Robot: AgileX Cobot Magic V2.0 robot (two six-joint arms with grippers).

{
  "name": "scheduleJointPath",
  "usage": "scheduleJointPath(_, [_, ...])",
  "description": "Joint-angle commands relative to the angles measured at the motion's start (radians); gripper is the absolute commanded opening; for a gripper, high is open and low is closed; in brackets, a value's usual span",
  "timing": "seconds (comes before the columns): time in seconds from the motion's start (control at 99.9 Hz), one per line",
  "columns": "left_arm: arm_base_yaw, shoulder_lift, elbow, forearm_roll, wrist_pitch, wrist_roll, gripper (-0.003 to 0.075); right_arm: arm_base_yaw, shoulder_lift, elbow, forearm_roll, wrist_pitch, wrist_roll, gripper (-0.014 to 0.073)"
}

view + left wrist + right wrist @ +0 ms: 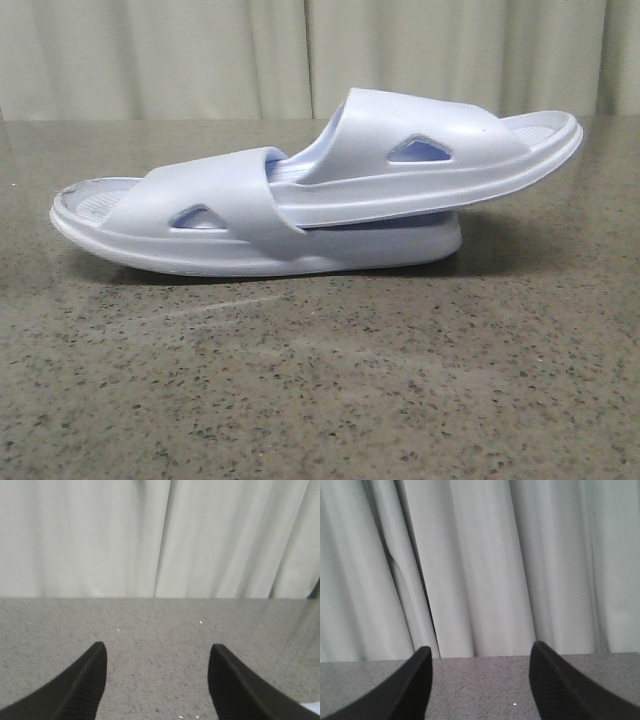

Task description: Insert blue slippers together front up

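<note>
Two pale blue slippers lie nested in the middle of the front view. The lower slipper [220,215] rests flat on the table, footbed up. The upper slipper [440,150] has one end tucked under the lower one's strap, and its other end tilts up to the right. Neither gripper shows in the front view. My left gripper [157,650] is open over bare tabletop with nothing between its fingers. A pale sliver at the lower right corner of the left wrist view may be a slipper edge. My right gripper [480,652] is open too, facing the curtain, and holds nothing.
The table [320,380] is a speckled grey-brown stone surface. A pale pleated curtain [200,55] hangs just behind its far edge and fills most of the right wrist view as the curtain [485,565].
</note>
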Motion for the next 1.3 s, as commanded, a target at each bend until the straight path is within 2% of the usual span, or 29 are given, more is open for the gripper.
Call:
scheduleJointPath(0.0, [-0.002, -0.107, -0.005, 0.014, -0.035, 0.001, 0.0394, -0.004, 0.001, -0.013, -0.021, -0.034, -0.064, 0.0363])
scheduleJointPath(0.22, [-0.002, -0.306, 0.120, 0.063, -0.136, 0.001, 0.0394, -0.004, 0.000, 0.047, -0.023, -0.014, -0.148, 0.0363])
scheduleJointPath(0.551, [-0.002, -0.501, 0.351, 0.067, -0.132, 0.001, 0.0394, -0.004, -0.139, 0.158, -0.025, 0.032, -0.150, 0.0363])
scheduleJointPath(0.801, [-0.002, -0.531, 0.399, 0.067, -0.134, 0.001, 0.0394, -0.004, -0.268, 0.248, -0.018, 0.014, -0.150, 0.0362])
scheduleJointPath(1.041, [-0.002, -0.531, 0.400, 0.067, -0.131, 0.001, 0.0377, -0.004, -0.277, 0.275, -0.017, -0.019, -0.150, 0.0357])
scheduleJointPath(1.161, [-0.002, -0.531, 0.400, 0.067, -0.136, 0.001, 0.0289, -0.004, -0.277, 0.275, -0.017, -0.025, -0.150, 0.0269])
scheduleJointPath(1.291, [-0.002, -0.531, 0.400, 0.067, -0.136, 0.001, 0.0140, -0.004, -0.277, 0.275, -0.017, -0.028, -0.150, 0.0074])
